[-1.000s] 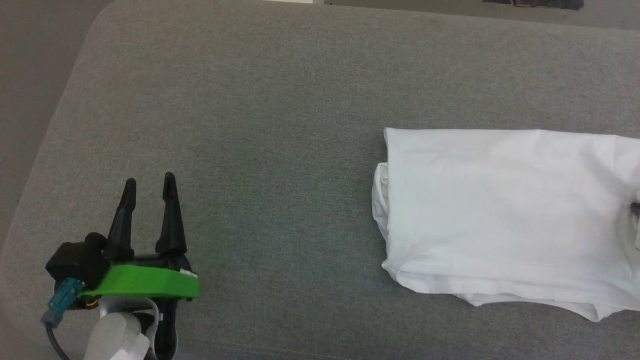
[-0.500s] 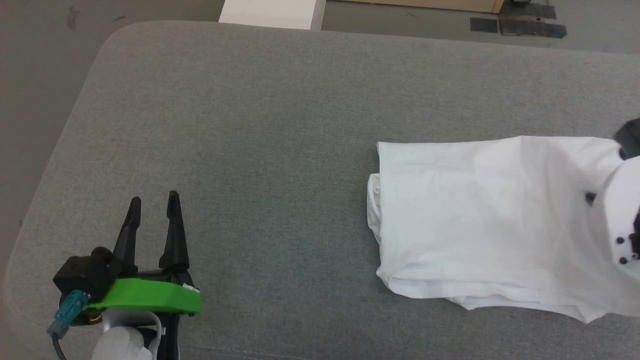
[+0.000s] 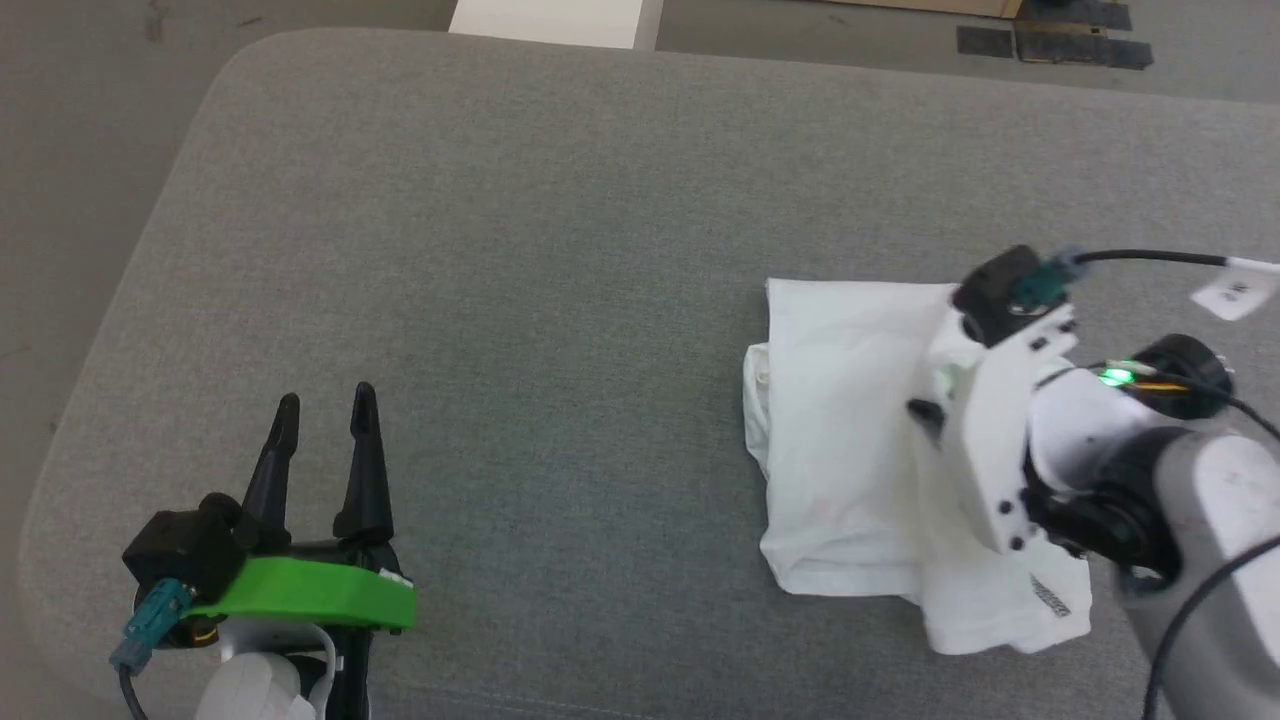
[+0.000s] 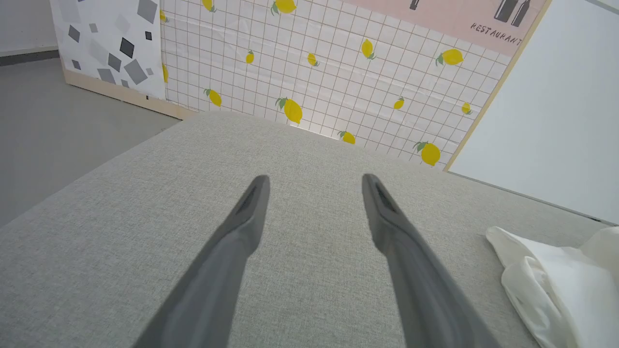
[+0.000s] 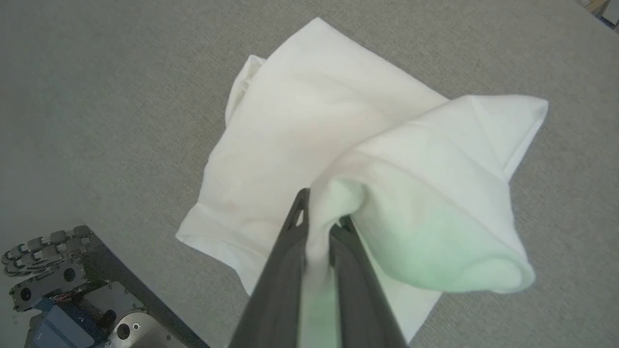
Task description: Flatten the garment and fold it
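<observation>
The white garment (image 3: 840,450) lies folded on the grey cushioned surface (image 3: 550,250), right of the middle. My right gripper (image 5: 321,208) is shut on a bunched end of the garment (image 5: 300,121) and holds that end raised above the flat layers below. From the head camera, my right wrist (image 3: 1000,430) hovers over the garment's right half and hides most of the gripper's fingers. A hem with dark zigzag stitching (image 3: 1048,597) hangs near the front. My left gripper (image 3: 325,400) rests open far to the left, nothing between its fingers (image 4: 251,212). The garment's edge (image 4: 556,290) shows at the left wrist view's right.
A rigid white box (image 3: 550,20) stands on the floor beyond the far edge, with dark tape patches (image 3: 1060,45) further right. The surface's rounded left edge (image 3: 130,270) drops to the floor. A lemon-patterned wall (image 4: 338,63) stands behind. My base (image 5: 63,299) shows below.
My right arm has come in from the right, carrying the garment's right end up and leftward over the rest, so the garment looks shorter. The head camera shifted slightly. The left gripper stayed open.
</observation>
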Controlling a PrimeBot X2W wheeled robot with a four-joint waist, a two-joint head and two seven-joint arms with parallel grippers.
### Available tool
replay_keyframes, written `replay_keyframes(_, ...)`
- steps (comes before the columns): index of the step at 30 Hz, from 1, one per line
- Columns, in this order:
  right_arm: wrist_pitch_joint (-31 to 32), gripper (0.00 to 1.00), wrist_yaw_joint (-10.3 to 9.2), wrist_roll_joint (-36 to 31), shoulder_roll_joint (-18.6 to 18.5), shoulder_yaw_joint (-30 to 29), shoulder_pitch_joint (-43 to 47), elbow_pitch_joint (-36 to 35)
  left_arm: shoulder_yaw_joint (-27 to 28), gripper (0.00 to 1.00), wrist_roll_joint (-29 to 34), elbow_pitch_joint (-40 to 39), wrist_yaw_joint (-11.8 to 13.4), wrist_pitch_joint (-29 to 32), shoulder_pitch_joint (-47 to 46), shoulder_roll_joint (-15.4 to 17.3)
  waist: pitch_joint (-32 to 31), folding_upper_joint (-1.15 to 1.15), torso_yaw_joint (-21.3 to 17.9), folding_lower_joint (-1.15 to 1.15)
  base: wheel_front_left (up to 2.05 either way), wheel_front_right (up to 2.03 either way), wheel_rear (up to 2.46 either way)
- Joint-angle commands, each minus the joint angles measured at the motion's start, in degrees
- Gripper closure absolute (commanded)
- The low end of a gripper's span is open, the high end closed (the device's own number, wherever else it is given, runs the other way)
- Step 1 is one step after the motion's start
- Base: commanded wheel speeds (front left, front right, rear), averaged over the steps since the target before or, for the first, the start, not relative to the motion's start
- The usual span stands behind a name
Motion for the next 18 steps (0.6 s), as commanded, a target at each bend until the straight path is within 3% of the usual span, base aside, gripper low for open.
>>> replay_keyframes(1,-1.5,1.0,-0.09,0.0,0.8,1.3,-1.6,1.3,0.1,0.0,-0.8,0.1,-0.4,-0.3,0.4,-0.2,0.5,0.0,0.7,0.0,0.0,0.0,0.0)
replay_keyframes(18,-12.8,1.0,-0.09,-1.7,6.3,9.2,-9.7,23.8,-0.9,0.0,-1.6,0.6,-0.4,-0.3,-0.6,-0.7,2.9,0.0,3.5,0.0,0.0,0.0,0.0)
